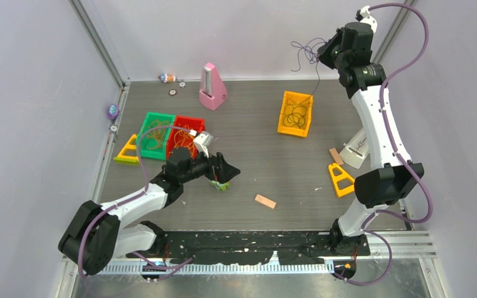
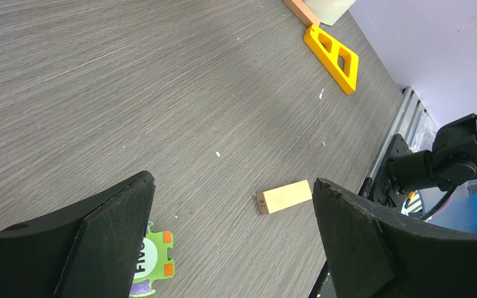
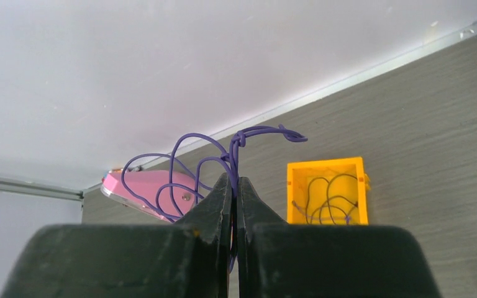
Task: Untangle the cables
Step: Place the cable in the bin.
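Grey bench (image 1: 273, 180), pale walls: purple cable (image 3: 237, 143) held high at far right corner

Right claw (image 3: 236, 183), high over that corner, pinches the purple cable; its tail hangs near upright toward the yellow bin (image 1: 284, 112) of dark cables (image 1: 296, 116) below. Left claw (image 2: 233, 180) gapes wide, holding nothing, low near mid-bench, well apart; the right arm is nearer

purple cable (image 3: 236, 141), yellow bin (image 3: 326, 166), pink block (image 3: 133, 185), green bin (image 1: 158, 115), red bin (image 1: 189, 119), grey wood-grain table (image 2: 161, 81)
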Available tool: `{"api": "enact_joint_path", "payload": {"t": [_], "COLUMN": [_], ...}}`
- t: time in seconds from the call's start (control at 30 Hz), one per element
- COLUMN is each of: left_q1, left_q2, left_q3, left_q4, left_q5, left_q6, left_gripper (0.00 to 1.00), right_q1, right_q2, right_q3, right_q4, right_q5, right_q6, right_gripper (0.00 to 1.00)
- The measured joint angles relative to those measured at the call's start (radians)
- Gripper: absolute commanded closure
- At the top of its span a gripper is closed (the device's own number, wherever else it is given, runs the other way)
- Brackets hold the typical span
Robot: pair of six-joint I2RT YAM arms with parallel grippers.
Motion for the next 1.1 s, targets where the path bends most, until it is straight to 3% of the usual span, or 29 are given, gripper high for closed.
{"api": "enact_joint_path", "payload": {"t": [0.2,0.4,0.67,0.9,1.1], "left_q1": [0.0,0.0,0.0,0.0,0.0], "left_q2": [0.0,0.0,0.001,0.001,0.001], "left_q3": [0.0,0.0,0.0,0.0,0.0], "left_q4": [0.0,0.0,0.0,-0.001,-0.011], "left_q5": [-0.003,-0.008,-0.01,-0.011,-0.026], "left_q6": [0.002,0.003,0.003,0.012,0.025], "left_gripper": [0.01,0.0,0.01,0.02,0.02], "right_q1": [-0.005,-0.016,-0.024,-0.008,0.057], "right_q2": [0.049,0.052,0.101,0.108,0.18], "right_q3": [0.039,-0.158,-0.362,-0.495,-0.497], "right_q4": [0.043,0.222,0.312,0.331,0.322], "right_q5": [-0.032,-0.061,-0.051,0.098,0.29], "right_q6": [-0.001,0.004,0.026,-0.026,-0.095], "right_gripper": [0.94,0.94,0.94,0.94,0.94]}}
